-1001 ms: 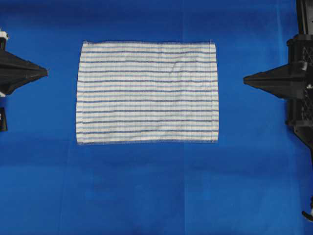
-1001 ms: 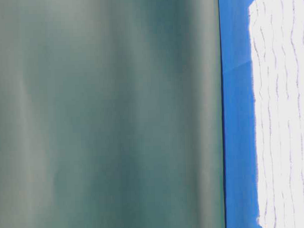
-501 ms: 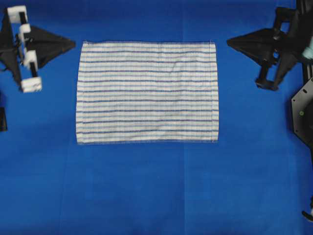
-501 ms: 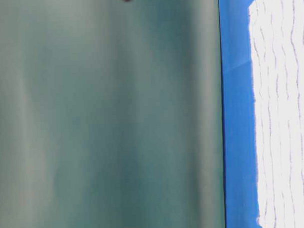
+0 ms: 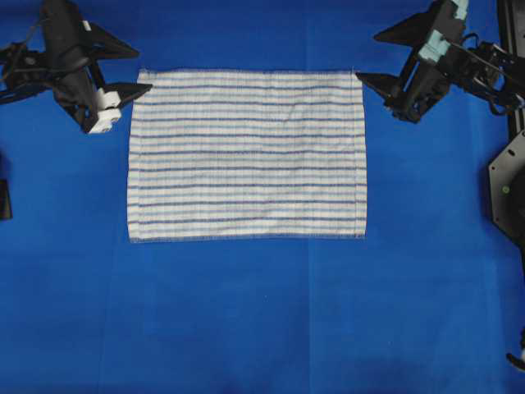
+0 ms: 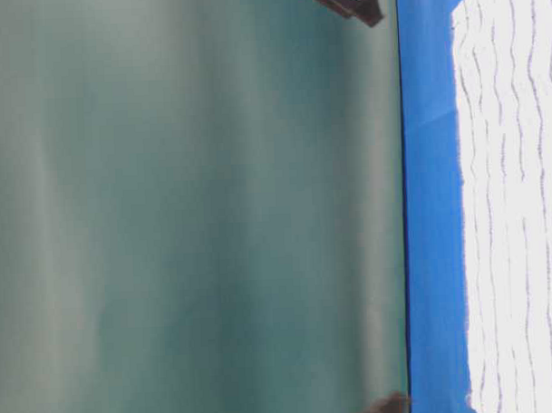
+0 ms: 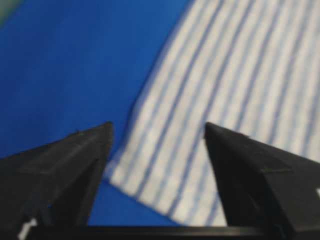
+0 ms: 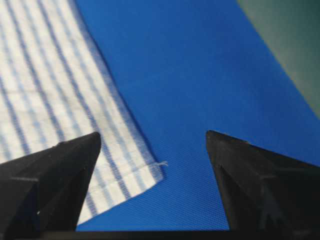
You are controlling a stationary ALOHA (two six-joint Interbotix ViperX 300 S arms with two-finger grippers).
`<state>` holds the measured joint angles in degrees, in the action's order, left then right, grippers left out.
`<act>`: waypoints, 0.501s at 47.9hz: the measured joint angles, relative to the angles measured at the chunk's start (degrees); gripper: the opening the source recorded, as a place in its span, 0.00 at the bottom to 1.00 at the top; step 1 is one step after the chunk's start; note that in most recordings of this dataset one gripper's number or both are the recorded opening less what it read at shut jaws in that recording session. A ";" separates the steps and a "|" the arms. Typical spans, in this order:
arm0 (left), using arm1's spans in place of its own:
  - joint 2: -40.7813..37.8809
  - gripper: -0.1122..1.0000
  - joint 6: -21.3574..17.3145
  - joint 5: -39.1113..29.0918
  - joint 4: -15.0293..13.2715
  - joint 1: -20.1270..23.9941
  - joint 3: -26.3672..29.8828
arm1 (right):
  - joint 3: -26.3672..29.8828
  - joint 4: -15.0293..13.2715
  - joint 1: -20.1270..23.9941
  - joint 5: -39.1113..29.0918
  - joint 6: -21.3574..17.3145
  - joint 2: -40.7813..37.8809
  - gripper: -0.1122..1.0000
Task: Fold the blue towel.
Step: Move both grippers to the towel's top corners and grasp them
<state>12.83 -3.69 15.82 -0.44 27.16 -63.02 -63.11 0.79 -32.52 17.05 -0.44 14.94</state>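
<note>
towel (image 5: 246, 154): flat, unfolded, ready for a two-corner lift
left gripper (image 5: 130, 72): spread at its far-left corner (empty)
right gripper (image 5: 367, 57): spread at far-right corner, to match

A plain solid-blue covering (image 5: 246, 312) is lying over the worktop, showing faint straight crease lines. In the table-level view a blurred grey-green surface (image 6: 186, 219) is filling the left side, meeting the covering's edge.

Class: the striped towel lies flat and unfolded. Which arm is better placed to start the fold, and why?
Neither clearly: the left gripper and right gripper are both open, each beside a far corner of the blue towel. A two-arm grasp looks likeliest.
</note>
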 measured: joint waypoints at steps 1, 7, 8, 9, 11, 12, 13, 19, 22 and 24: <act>-0.88 0.70 0.09 0.26 0.00 0.44 0.09 | -0.09 -0.09 -0.09 0.62 0.00 -0.70 0.76; -5.80 0.69 0.09 3.08 0.00 1.49 0.44 | 0.00 0.00 -0.44 3.08 0.00 -5.45 0.76; -6.50 0.69 0.09 3.69 0.00 1.58 0.44 | 0.00 0.00 -0.35 3.34 0.00 -6.15 0.76; -7.29 0.69 0.09 4.39 0.00 1.67 0.53 | 0.00 0.00 -0.44 3.60 0.00 -6.77 0.76; -8.70 0.69 0.09 5.45 0.00 1.67 0.53 | 0.00 0.00 -0.44 4.22 0.00 -8.26 0.76; -9.49 0.69 0.09 5.98 0.00 1.76 0.53 | 0.09 0.00 -0.44 4.57 0.00 -8.88 0.76; -10.28 0.69 0.09 6.59 0.00 1.76 0.62 | 0.09 0.00 -0.44 4.83 0.00 -9.58 0.76; -14.50 0.69 0.09 8.61 0.09 1.76 0.88 | 0.44 0.18 -0.44 7.12 0.00 -13.45 0.76; -15.82 0.69 0.09 8.88 0.00 1.76 1.05 | 0.88 0.26 -0.53 7.65 0.00 -14.68 0.75; -16.52 0.69 0.09 8.96 0.00 1.85 1.32 | 1.23 0.26 -0.53 7.91 0.00 -15.56 0.75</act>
<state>-3.69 -3.60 24.79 -0.44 29.00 -61.70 -61.88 1.05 -33.05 24.96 -0.44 -0.62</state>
